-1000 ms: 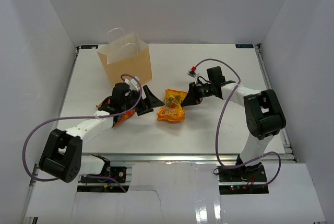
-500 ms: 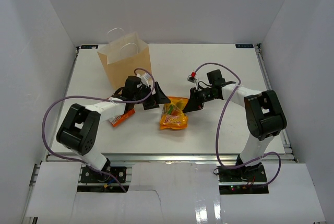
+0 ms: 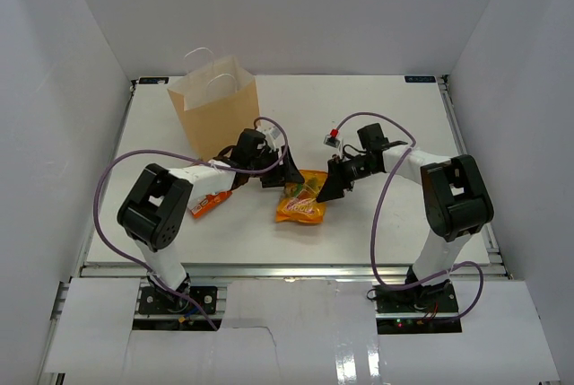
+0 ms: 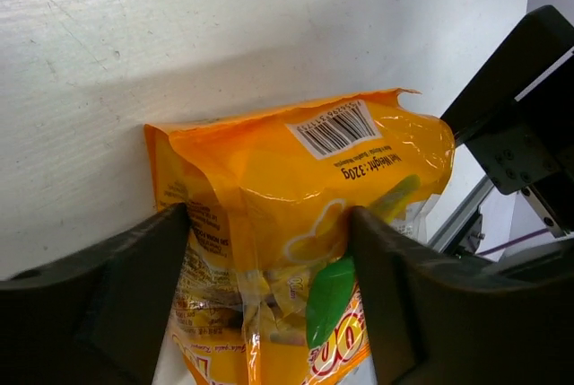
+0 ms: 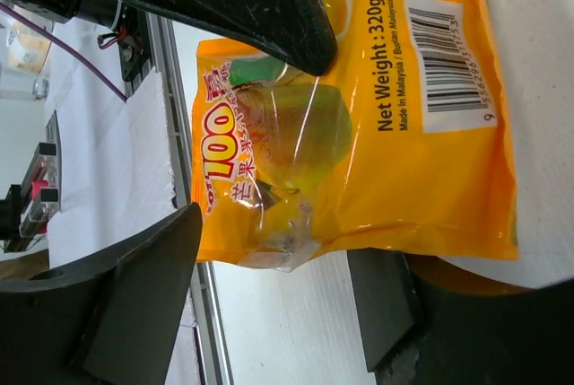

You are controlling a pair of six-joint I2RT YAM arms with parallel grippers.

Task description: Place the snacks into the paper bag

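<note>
A yellow-orange snack packet (image 3: 300, 205) sits mid-table between both grippers. My left gripper (image 3: 288, 177) has its jaws on either side of the packet (image 4: 296, 179), and both fingers are closing, but it is not yet shut on it (image 4: 267, 219). My right gripper (image 3: 328, 190) stands open at the packet's right. In its wrist view only a clear corner of the packet (image 5: 404, 152) lies in the gap (image 5: 278, 255), touching neither finger. A small orange packet (image 3: 209, 203) lies by the left arm. The tan paper bag (image 3: 215, 116) stands upright at the back left.
The bag's white handles (image 3: 204, 55) stick up above its open mouth. Purple cables loop from both arms over the table. White walls close in the left, right and back; the table's front edge (image 3: 287, 264) runs just before the arm bases.
My left arm swung right to the yellow-orange packet and its jaws began to close on it. My right gripper, shut on the packet before, has opened and let go. The packet slid slightly nearer.
</note>
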